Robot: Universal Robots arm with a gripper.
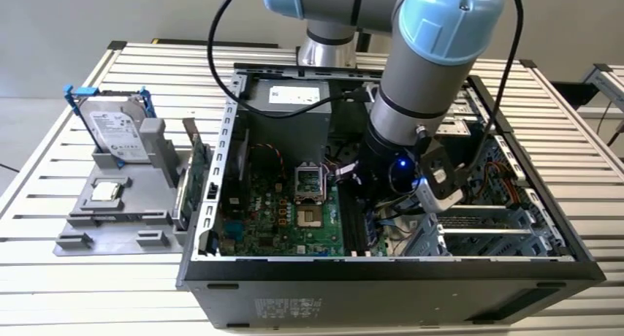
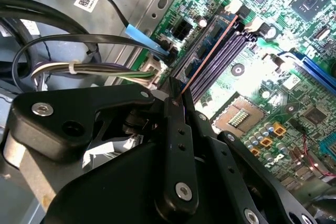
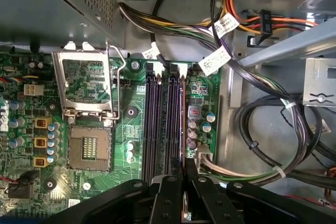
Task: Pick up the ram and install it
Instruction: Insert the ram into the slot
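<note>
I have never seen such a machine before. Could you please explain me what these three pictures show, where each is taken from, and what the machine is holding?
The grey and blue machine is a robot arm reaching down into an open computer case that lies on a slatted table. The exterior view comes from a camera off the arm. Both wrist views come from cameras riding on the arm, looking past its black gripper at the green motherboard. The gripper's fingers pinch the ram, a thin memory stick seen edge-on, lined up with the outermost of the long purple slots. On the table, at the exterior view's left, a grey stand holds a silver hard drive.
</note>
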